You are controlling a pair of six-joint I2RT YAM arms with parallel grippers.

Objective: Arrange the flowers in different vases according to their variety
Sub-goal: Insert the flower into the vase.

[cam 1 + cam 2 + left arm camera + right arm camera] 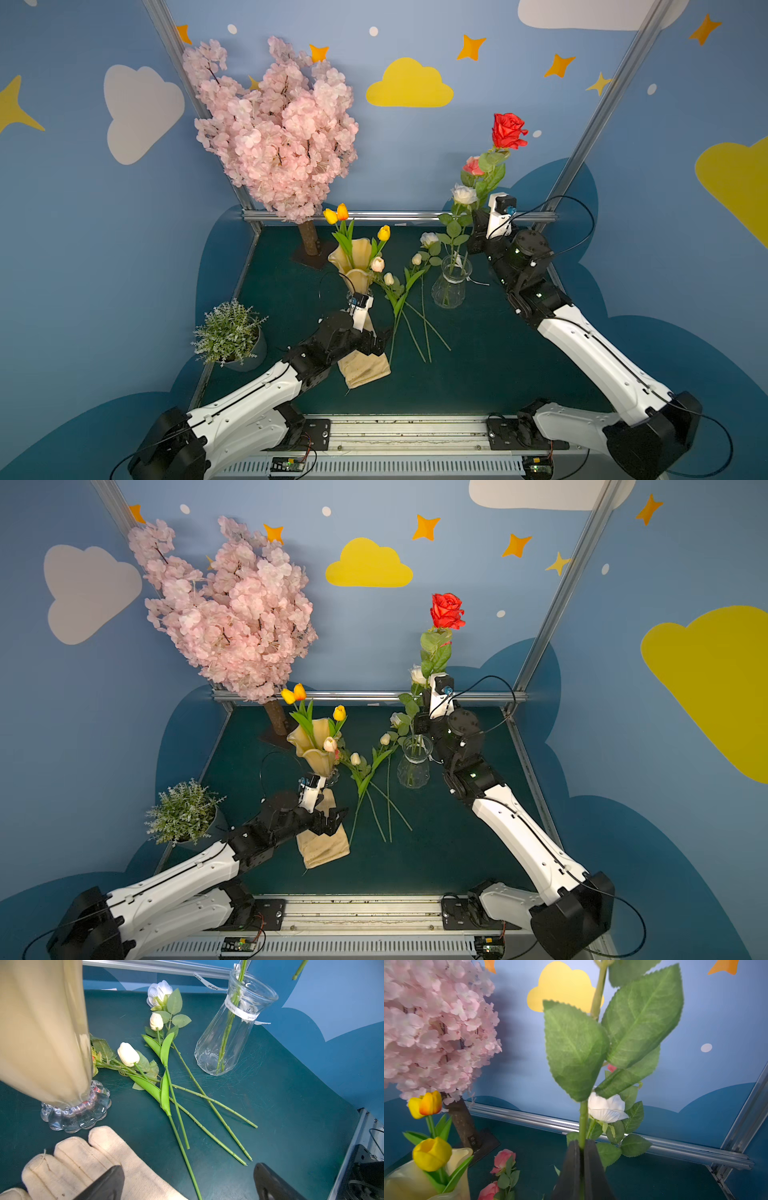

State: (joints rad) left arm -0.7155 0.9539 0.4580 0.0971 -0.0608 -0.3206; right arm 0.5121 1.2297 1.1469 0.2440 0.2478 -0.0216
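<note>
Right now my right hand (582,1145) is pressed tight on the stem of the red rose (508,131), pinching it below the big leaves. The rose stands nearly upright in the air, its long axis vertical, bloom at the top and cut end pointing down. In the left wrist view that end hangs beside the mouth of the clear vase (451,286), not inside it. Two flowers stand in that vase, a white rose (464,194) and a pink rose (473,165), blooms up and stems leaning slightly. The vase sits toward the back right of the worktop (498,374).

My left hand (188,1168) is spread wide and holds nothing. It hangs low over a cream glove (83,1157), just in front of the amber vase (353,257). That vase carries the upright tulips (384,232), yellow, orange and cream-pink, buds up.

Between the two vases, loose flowers lie flat on the worktop: two cream tulips (128,1054), a loose white rose (160,991) and a pink-budded spray (504,1158) tucked beside the amber vase. Their stems run roughly back to front and cross one another, buds toward the back wall and cut ends toward me.
</note>
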